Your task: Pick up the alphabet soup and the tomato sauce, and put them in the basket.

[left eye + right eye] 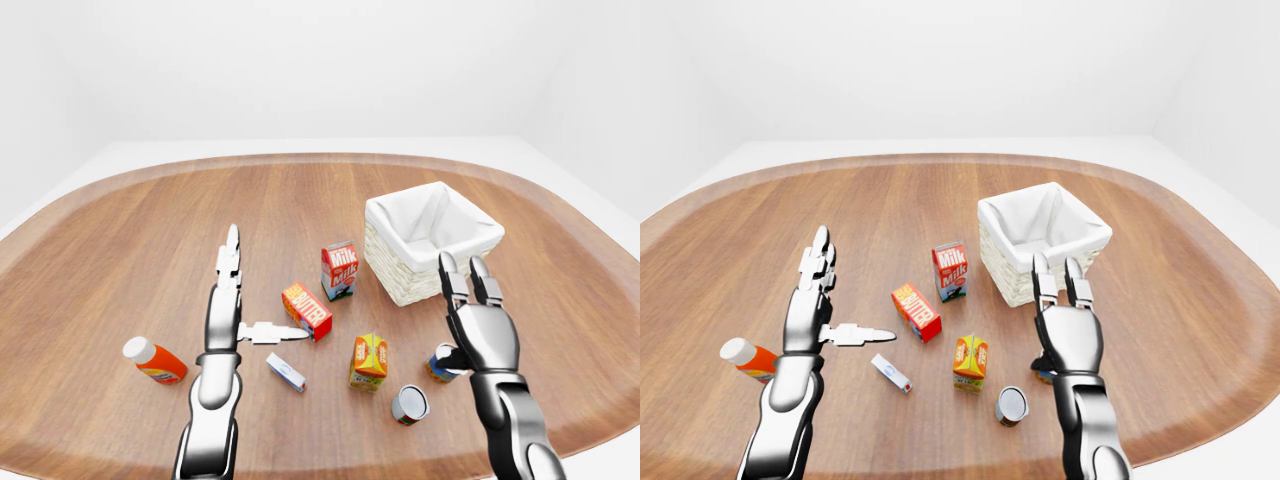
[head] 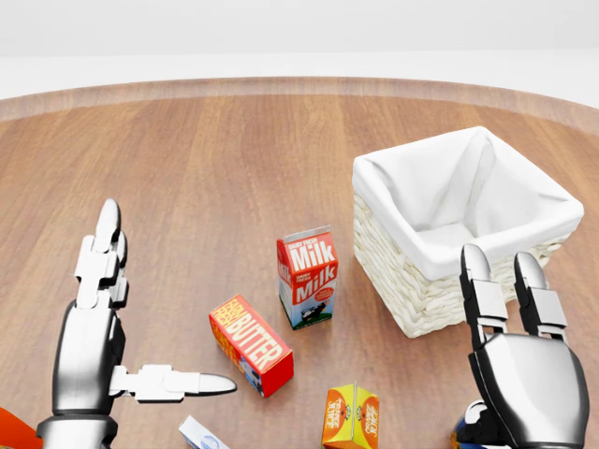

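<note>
A blue and orange can (image 1: 438, 363), apparently the alphabet soup, stands at the lower right of the left-eye view, partly hidden by my right hand (image 1: 458, 312). That hand is open, fingers pointing up and thumb beside the can, nothing gripped. A second can (image 1: 410, 404) with a red side and silver end, likely the tomato sauce, lies just left and below it. The white-lined wicker basket (image 1: 398, 283) stands above both and holds nothing. My left hand (image 1: 265, 287) is open over the table, thumb pointing at the butter box.
A milk carton (image 1: 339, 270), a butter box (image 1: 306, 310), an orange juice carton (image 1: 369, 361), a small white box (image 1: 285, 371) and a ketchup bottle (image 1: 153, 361) stand or lie across the round wooden table (image 1: 120, 240). Its edge runs close below the cans.
</note>
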### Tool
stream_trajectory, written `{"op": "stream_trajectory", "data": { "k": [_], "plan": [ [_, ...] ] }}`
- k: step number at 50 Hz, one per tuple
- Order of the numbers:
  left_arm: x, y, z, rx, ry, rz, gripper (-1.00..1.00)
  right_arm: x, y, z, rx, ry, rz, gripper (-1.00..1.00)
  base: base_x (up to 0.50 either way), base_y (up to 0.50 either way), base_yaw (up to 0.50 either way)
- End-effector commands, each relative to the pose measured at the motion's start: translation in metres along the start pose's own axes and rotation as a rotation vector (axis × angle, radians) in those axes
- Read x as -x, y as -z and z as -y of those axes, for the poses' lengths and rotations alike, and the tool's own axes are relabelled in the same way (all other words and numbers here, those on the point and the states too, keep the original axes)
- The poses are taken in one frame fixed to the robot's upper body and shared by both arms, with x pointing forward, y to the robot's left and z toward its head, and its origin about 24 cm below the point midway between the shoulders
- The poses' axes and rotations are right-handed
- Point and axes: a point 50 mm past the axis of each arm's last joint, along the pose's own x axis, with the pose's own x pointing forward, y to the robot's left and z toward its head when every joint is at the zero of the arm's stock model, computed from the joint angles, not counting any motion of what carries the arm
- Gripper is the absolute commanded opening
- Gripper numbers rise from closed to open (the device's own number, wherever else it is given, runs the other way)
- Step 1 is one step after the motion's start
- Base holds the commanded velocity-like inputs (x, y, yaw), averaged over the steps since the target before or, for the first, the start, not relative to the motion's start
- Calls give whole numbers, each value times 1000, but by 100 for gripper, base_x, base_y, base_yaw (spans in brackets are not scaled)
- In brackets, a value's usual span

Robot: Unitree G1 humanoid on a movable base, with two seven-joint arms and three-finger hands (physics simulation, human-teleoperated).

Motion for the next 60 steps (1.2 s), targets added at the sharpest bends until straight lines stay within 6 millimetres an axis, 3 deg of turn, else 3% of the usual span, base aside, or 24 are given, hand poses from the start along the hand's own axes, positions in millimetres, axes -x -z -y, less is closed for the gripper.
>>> {"op": "stream_trajectory", "data": {
  "k": [1,40,60],
  "plan": [
    [0,1,0,-4,0,-3,100,1,5,-5,17,-47,-16,100,0,0,0],
    [0,0,0,-5,-2,1,100,1,24,-36,86,-172,-49,100,0,0,0],
    [-1,2,0,-7,-2,-9,100,-2,36,-43,114,-179,-68,100,0,0,0]
  ]
}}
